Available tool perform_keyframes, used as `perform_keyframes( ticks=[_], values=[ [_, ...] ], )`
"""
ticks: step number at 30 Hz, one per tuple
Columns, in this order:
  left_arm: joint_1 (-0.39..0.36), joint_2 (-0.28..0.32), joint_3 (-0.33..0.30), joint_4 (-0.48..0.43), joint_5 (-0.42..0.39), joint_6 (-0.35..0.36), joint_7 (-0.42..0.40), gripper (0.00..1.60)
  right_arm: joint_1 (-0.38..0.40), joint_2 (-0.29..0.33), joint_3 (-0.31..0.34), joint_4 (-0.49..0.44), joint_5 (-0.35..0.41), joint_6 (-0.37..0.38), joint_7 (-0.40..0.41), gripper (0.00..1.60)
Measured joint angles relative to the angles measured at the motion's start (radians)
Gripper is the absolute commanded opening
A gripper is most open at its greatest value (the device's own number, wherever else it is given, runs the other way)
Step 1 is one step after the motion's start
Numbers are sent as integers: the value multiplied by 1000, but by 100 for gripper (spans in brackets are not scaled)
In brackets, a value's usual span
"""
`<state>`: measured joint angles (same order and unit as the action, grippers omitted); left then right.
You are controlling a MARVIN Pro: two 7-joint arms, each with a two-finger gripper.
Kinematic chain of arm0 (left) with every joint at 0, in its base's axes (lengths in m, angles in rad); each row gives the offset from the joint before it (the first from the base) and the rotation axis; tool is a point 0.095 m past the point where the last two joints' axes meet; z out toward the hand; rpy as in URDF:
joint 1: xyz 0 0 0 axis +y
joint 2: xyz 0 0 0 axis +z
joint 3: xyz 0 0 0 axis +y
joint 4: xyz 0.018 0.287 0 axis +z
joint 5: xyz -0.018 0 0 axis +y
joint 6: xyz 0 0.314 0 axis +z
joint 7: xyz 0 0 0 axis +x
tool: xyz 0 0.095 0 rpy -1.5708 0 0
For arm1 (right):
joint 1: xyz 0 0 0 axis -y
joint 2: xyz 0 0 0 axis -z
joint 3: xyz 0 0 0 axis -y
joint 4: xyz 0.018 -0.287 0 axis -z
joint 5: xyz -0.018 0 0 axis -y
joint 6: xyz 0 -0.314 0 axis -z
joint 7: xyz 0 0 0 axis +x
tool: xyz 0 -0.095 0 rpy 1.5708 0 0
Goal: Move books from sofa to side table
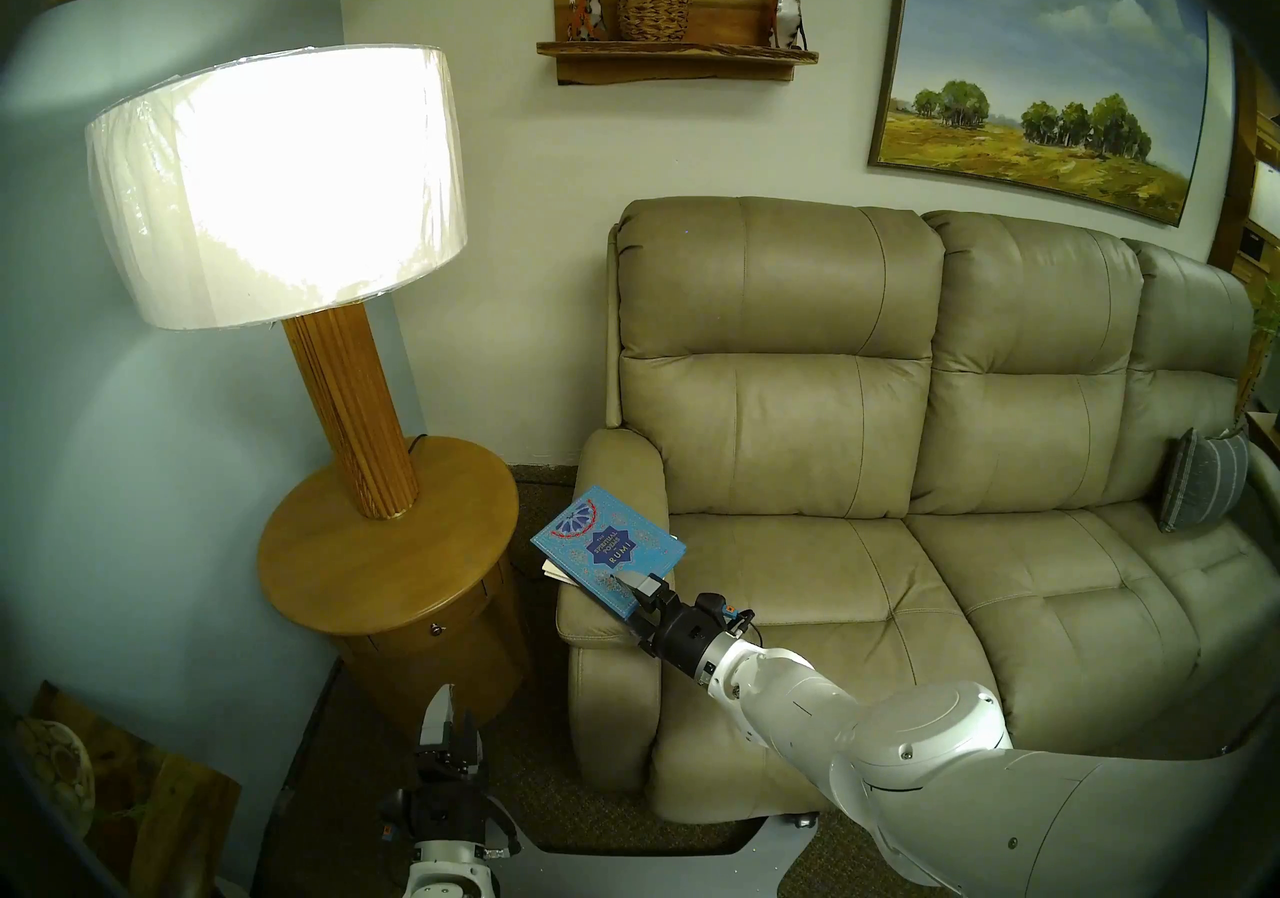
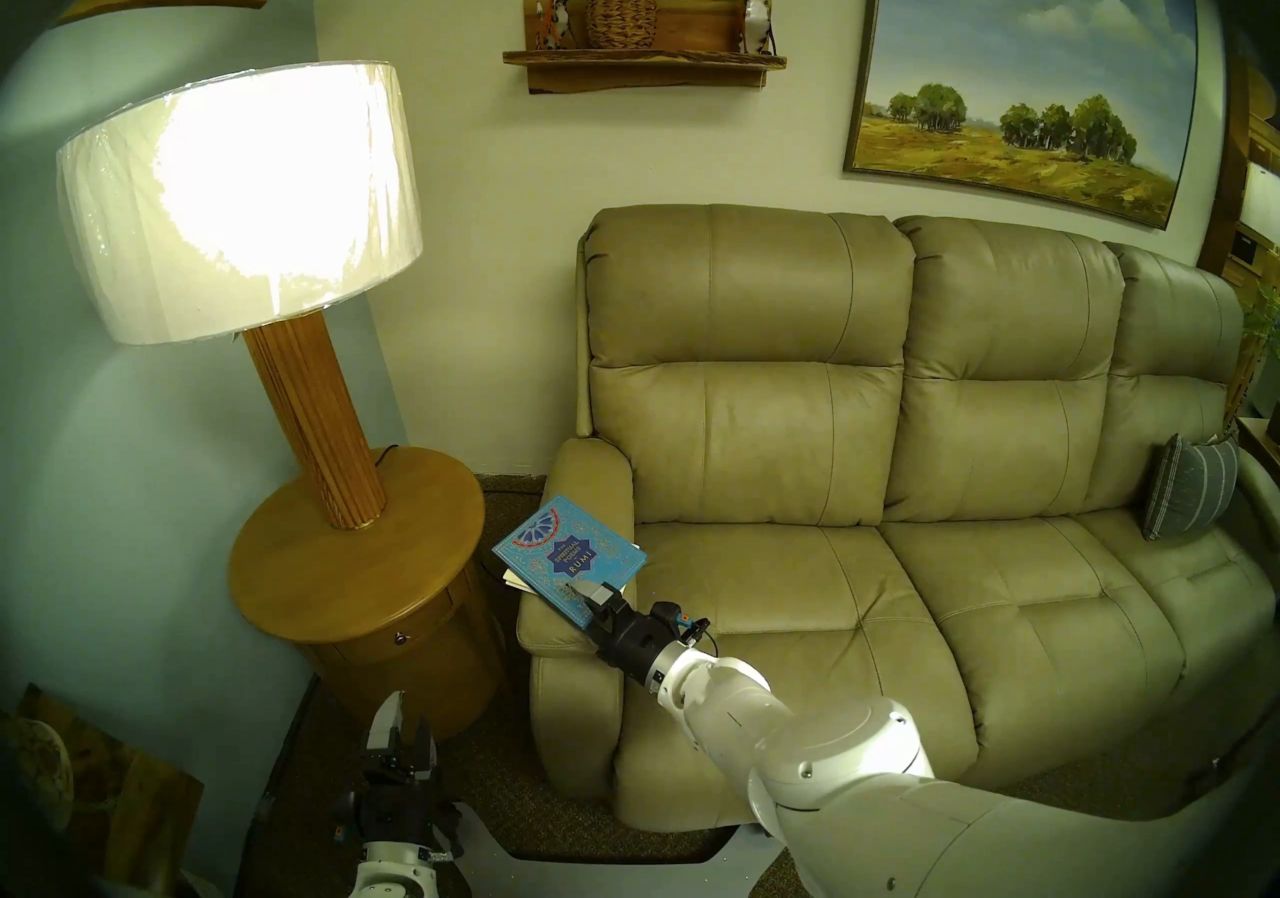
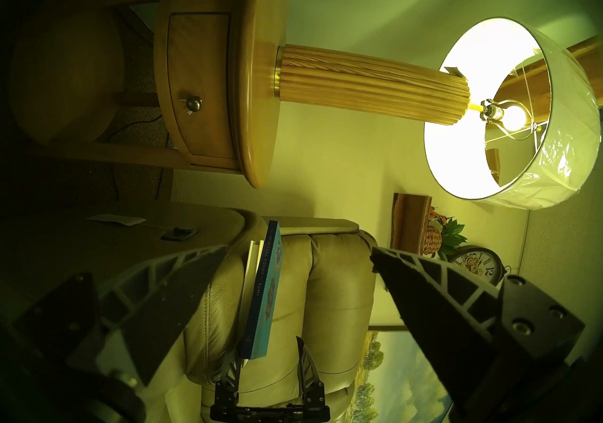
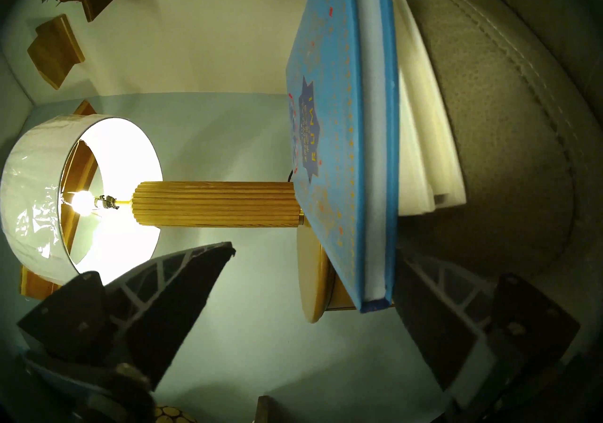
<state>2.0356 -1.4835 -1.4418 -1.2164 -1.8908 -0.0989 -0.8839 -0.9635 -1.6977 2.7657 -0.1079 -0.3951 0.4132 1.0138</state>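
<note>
The turquoise "RUMI" book [image 1: 606, 546] lies on the sofa's [image 1: 866, 446] left armrest, on top of the white book [image 1: 552, 569], which shows only as a sliver beneath it. My right gripper [image 1: 634, 591] is open, its jaws straddling the turquoise book's near corner; the right wrist view shows the book [image 4: 329, 118] edge-on by one finger, with the white book [image 4: 424, 138] behind it. The round wooden side table [image 1: 374, 564] stands left of the armrest. My left gripper [image 1: 454, 716] is open and empty, in front of the table, at about the height of its top.
A tall lit lamp [image 1: 277, 183] with a wooden column [image 1: 360, 404] stands on the back of the table top. A striped cushion [image 1: 1202, 481] leans at the sofa's far right. A wall shelf [image 1: 675, 54] with ornaments hangs above.
</note>
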Motion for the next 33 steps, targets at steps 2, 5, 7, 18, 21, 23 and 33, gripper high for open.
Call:
perform_keyframes(
  ticks=[2, 5, 7, 18, 21, 23, 33],
  values=[
    [0, -1, -1, 0, 1, 1, 0, 160, 0, 1, 1, 1, -1, 10, -9, 48],
    [0, -2, -3, 0, 3, 2, 1, 160, -1, 2, -3, 2, -5, 18, -20, 0],
    [0, -3, -4, 0, 4, 3, 1, 160, -3, 4, -12, 2, -14, 18, -8, 0],
    [1, -7, -11, 1, 11, 7, 2, 160, -24, 49, -51, 8, -54, -102, 142, 0],
    [1, -9, -12, 1, 12, 8, 3, 160, -31, 61, -74, 8, -74, -128, 180, 0],
    [1, -10, -14, 1, 13, 9, 3, 160, -35, 64, -93, 8, -91, -144, 205, 0],
    [1, -14, -19, 1, 19, 12, 4, 160, -60, 50, -178, 8, -172, -185, 328, 0]
  ],
)
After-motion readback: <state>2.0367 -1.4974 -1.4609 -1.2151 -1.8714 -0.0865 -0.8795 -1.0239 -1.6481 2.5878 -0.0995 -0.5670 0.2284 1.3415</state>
